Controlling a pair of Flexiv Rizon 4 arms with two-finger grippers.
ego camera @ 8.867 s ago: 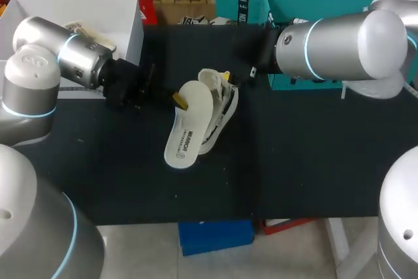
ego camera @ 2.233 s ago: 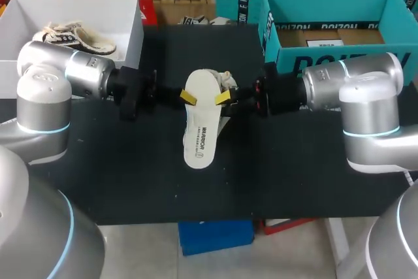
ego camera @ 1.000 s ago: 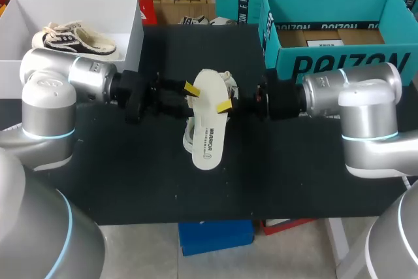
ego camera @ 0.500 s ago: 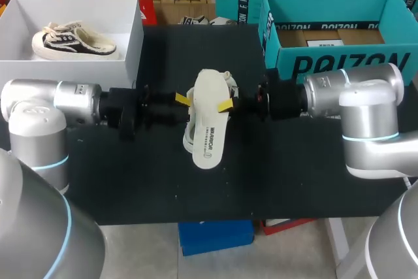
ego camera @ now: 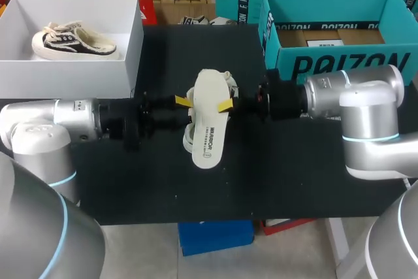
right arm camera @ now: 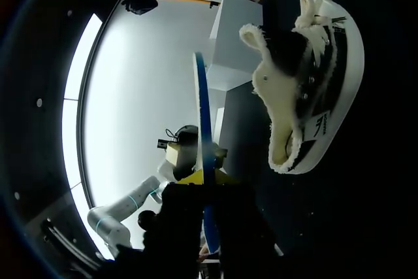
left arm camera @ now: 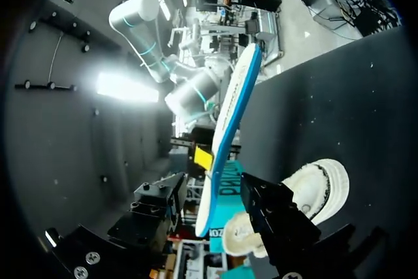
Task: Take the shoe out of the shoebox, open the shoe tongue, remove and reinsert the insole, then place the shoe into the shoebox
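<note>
Black, matte table surface [ego camera: 294, 174] fills the middle of the head view. A white shoebox [ego camera: 72, 73] sits at upper left with a second shoe [ego camera: 75, 39] inside, and a teal shoebox [ego camera: 339, 63] sits at upper right.

1. Position. The insole [ego camera: 208, 122] is at frame centre, held flat and raised over the shoe [ego camera: 230, 83]. The shoe lies on the table directly beneath it, outside both boxes. Holding the insole level above the shoe keeps it lined up for reinsertion. Judged step: insole out, not yet back in.

2. Right gripper [right arm camera: 206, 186]. The fingers are closed on the insole's edge, one above and one below. This gripper carries the insole from the right side of the frame.

3. Left gripper [ego camera: 181, 100]. The fingers straddle the opposite edge. The left wrist view shows a gap on each side of the insole, so they stand apart and grip nothing. This position would suit steadying or a handover.

4. Materials.
   - Insole: a thin sheet with an off-white printed top and a blue underside, elongated with rounded ends. It will probably bend if pushed endwise.
   - Shoe: fleecy cream lining, laces, and a white sole wall, with dark panels on the upper. The upper looks soft and is likely to give under pressure.
</note>
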